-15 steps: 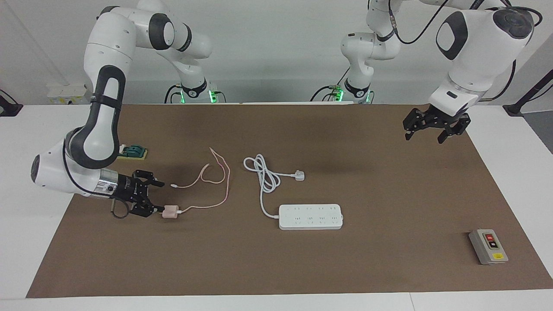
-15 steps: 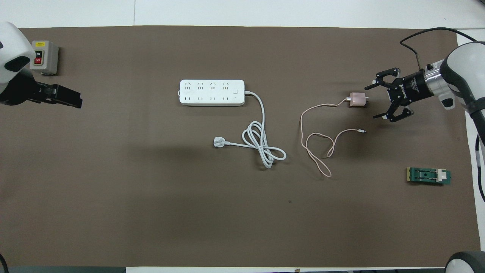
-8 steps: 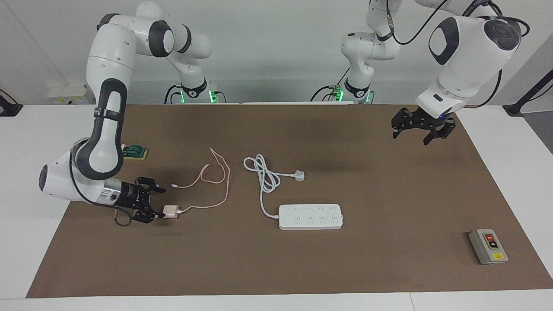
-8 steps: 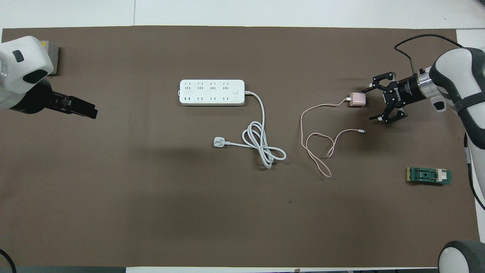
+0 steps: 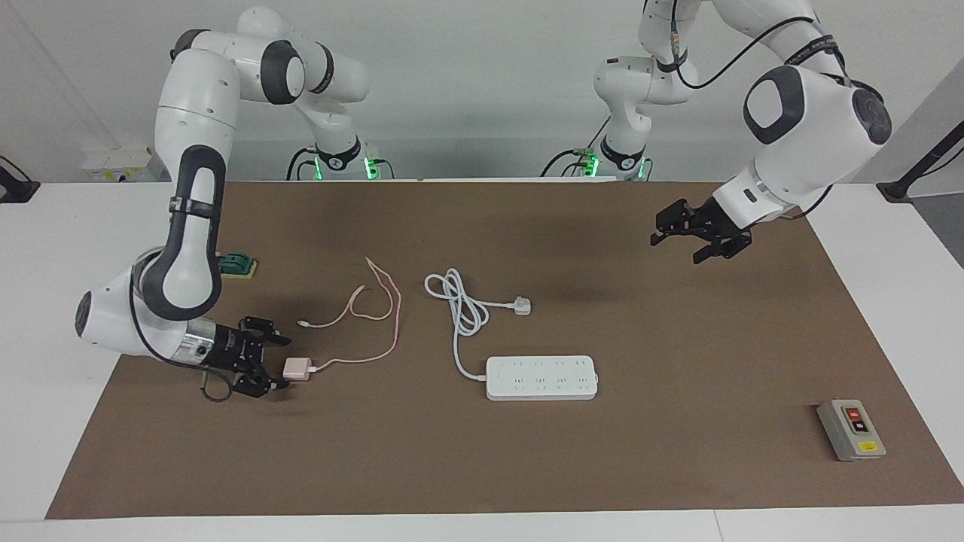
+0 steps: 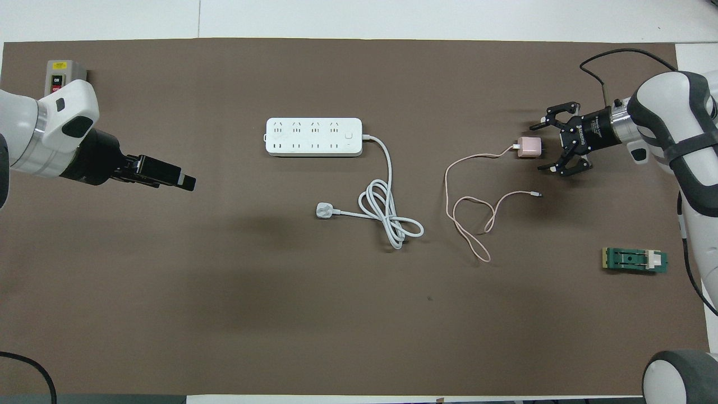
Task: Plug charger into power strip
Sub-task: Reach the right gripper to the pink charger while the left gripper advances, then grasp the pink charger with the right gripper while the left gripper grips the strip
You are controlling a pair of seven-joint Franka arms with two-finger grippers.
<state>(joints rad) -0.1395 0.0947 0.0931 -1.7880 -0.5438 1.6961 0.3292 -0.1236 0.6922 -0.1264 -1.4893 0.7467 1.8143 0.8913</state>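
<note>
Covering the white table (image 5: 45, 248), brown mat (image 5: 527, 452) meets pale wall (image 5: 467, 75).

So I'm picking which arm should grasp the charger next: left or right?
Right. The right gripper lies low beside the charger, fingers open around its prong end. The left gripper hangs in the air toward the other end of the table, nowhere near it.
</note>
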